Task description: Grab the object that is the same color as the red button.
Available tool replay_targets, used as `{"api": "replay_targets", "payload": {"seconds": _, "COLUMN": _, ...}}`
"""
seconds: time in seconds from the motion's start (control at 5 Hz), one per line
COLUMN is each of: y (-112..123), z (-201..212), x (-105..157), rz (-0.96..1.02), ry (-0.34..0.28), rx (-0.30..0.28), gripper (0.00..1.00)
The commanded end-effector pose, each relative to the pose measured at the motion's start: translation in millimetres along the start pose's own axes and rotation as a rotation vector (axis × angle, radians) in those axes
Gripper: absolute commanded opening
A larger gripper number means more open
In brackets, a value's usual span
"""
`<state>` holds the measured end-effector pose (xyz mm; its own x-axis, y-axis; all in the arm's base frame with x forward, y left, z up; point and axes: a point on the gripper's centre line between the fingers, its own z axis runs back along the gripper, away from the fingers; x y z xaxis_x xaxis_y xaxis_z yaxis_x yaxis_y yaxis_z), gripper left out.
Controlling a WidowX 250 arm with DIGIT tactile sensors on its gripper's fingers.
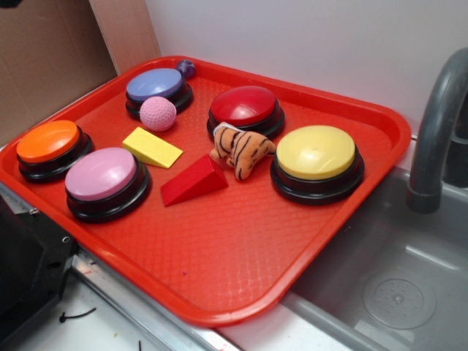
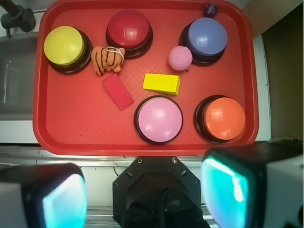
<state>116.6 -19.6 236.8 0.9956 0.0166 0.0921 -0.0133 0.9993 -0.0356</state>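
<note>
While the gripper hangs high above the near edge of the tray, its two pale fingers are seen spread wide at the bottom of the wrist view, released, with nothing held between them.

And there it is: the red wedge block, seen lying flat on the tray floor, close to the middle. It is small, solid and smooth, a ramp shape with one thick end and one thin edge, and its red is a near match for the tray beneath it. In the exterior view the thick end is turned toward the striped tiger toy, and the slope falls away toward the pink button. From the wrist view the block shows as a slim rectangle, its long axis laid on a diagonal, running from the tiger toy side down toward the pink button.

It is bracketed on several sides. The yellow wedge is found just beside it, apart, not touching. The tiger toy is near the thick end; whether the two touch cannot be told. The red button, a glossy dark-red dome on a black base, sits behind the toy toward the far rim. The yellow button is off to one side, and the orange button is well apart, past the pink one.

A blue button and a pink ball are set at the far corner, clear of the block.
</note>
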Motion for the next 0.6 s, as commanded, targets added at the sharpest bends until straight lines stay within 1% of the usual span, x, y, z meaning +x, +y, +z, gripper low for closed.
{"api": "replay_targets", "payload": {"seconds": 0.0, "y": 0, "z": 0, "x": 0, "rz": 0.0, "ry": 0.0, "rx": 0.0, "gripper": 1.0}}
{"api": "replay_targets", "payload": {"seconds": 0.2, "y": -5, "z": -23, "x": 16, "rz": -0.03, "ry": -0.002, "rx": -0.003, "gripper": 1.0}}
{"api": "replay_targets", "payload": {"seconds": 0.4, "y": -9, "z": -45, "x": 33, "rz": -0.103, "ry": -0.012, "rx": -0.023, "gripper": 1.0}}
